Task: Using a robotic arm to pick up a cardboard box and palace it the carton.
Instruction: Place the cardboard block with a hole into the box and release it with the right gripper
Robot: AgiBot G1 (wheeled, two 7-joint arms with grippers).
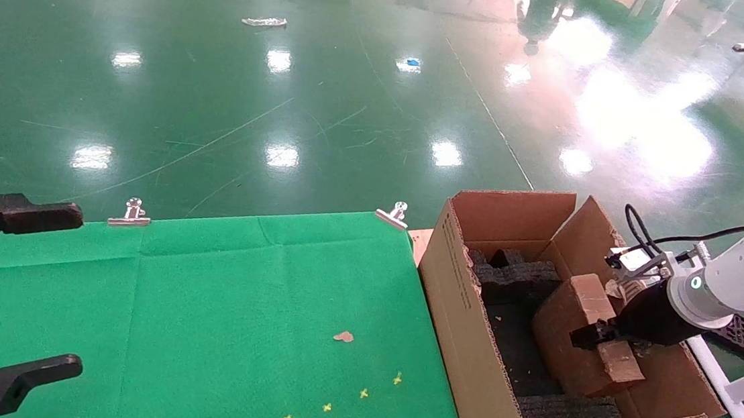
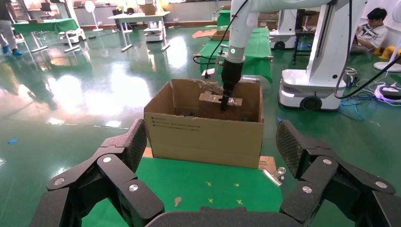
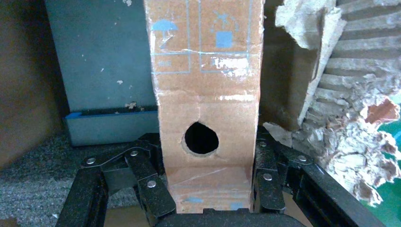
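Cardboard box (image 1: 585,349) sits tilted inside the carton (image 1: 463,325), down among the black foam inserts (image 1: 514,275), with the right gripper (image 3: 208,184) clamped across its narrow sides — fingers (image 3: 146,179) pressed to either side of the face with the round hole. By my reading the pick-up and carry are done; what is left is to let go and lift the robotic arm (image 1: 736,281) clear. Off to the side, the left gripper (image 1: 8,285) hangs spread wide and empty over the green cloth (image 1: 201,315).

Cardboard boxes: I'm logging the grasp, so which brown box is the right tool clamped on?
The small narrow cardboard box with a round hole, held by the right tool inside the much larger carton.
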